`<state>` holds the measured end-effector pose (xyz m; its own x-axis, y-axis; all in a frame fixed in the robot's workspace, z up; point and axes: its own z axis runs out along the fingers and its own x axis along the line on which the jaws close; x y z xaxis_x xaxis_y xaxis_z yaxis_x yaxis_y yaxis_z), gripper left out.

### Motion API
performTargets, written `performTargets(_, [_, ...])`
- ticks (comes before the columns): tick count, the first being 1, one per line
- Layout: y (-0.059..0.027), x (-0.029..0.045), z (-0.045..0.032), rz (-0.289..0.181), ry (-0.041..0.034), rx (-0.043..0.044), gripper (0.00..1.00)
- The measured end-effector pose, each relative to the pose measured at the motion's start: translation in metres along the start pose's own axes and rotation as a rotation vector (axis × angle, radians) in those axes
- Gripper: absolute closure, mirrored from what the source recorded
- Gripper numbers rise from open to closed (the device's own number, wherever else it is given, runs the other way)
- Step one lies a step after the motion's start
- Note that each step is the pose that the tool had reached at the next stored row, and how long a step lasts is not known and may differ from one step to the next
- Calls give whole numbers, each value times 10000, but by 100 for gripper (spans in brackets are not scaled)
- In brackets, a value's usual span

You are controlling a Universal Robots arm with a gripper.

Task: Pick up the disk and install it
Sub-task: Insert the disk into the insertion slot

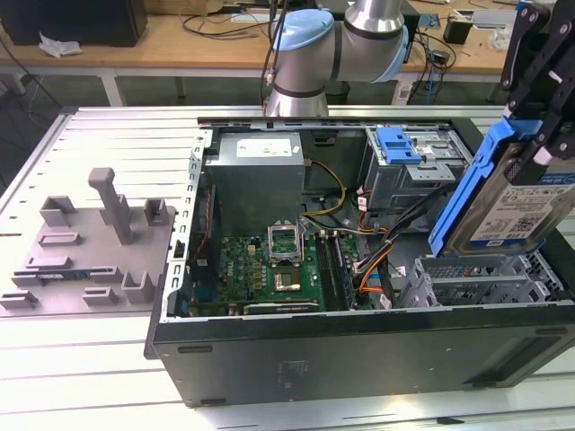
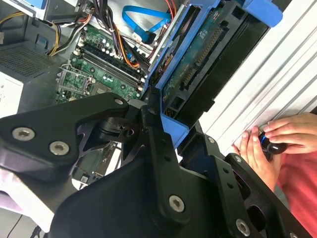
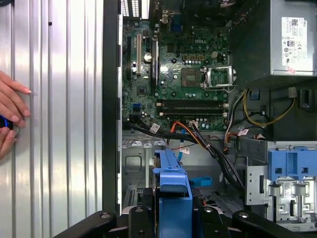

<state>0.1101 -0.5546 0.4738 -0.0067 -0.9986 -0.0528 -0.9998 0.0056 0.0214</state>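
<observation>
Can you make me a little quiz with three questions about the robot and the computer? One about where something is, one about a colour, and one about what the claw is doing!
1. Where is the disk?
A. Lying on the motherboard
B. Held in the air over the open computer case, at the exterior view's right
C. On the grey tray beside the case

2. What colour is the bracket around the disk?
A. Red
B. Green
C. Blue

3. What is the gripper doing?
A. Shut on the disk
B. Open and empty
C. Shut on a cable

Answers:
1 B: the disk hangs tilted above the case's right end.
2 C: the frame along the disk's edge is blue.
3 A: the black fingers clamp the disk's upper end.
</observation>
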Motion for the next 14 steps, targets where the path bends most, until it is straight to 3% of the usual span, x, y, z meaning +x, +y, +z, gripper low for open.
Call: performTargets(14, [-1, 2, 34, 0, 0, 0, 64])
